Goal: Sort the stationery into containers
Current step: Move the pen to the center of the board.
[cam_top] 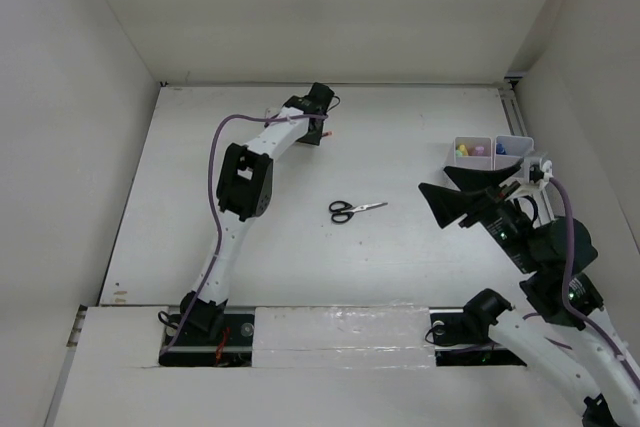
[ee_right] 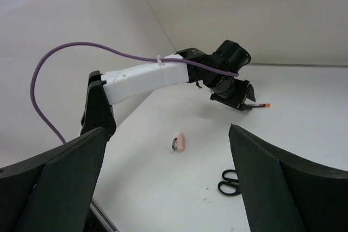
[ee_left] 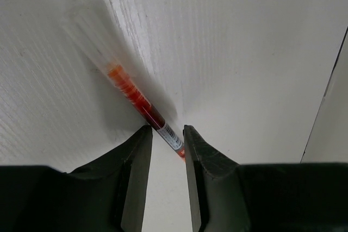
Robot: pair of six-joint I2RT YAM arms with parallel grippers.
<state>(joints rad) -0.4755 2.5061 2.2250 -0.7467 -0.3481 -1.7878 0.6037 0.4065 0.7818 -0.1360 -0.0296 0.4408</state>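
My left gripper (cam_top: 312, 134) reaches to the table's far side. In the left wrist view its jaws (ee_left: 166, 130) have narrowed onto the end of a thin red pen (ee_left: 141, 104), which slants between both fingertips and touches them. The pen's far part is blurred. The pen's tip pokes out beside the gripper (cam_top: 328, 133) and also shows in the right wrist view (ee_right: 261, 105). Black-handled scissors (cam_top: 355, 210) lie mid-table. A small pink eraser (ee_right: 181, 142) lies beyond my right gripper (ee_right: 167, 129), which is open and empty, raised left of the white containers (cam_top: 513, 140).
The bins hold yellow, pink and blue items (cam_top: 463, 151). White walls enclose the table at the back and both sides. The left arm (cam_top: 245, 182) stretches across the left half. The scissors' handles show in the right wrist view (ee_right: 231, 182).
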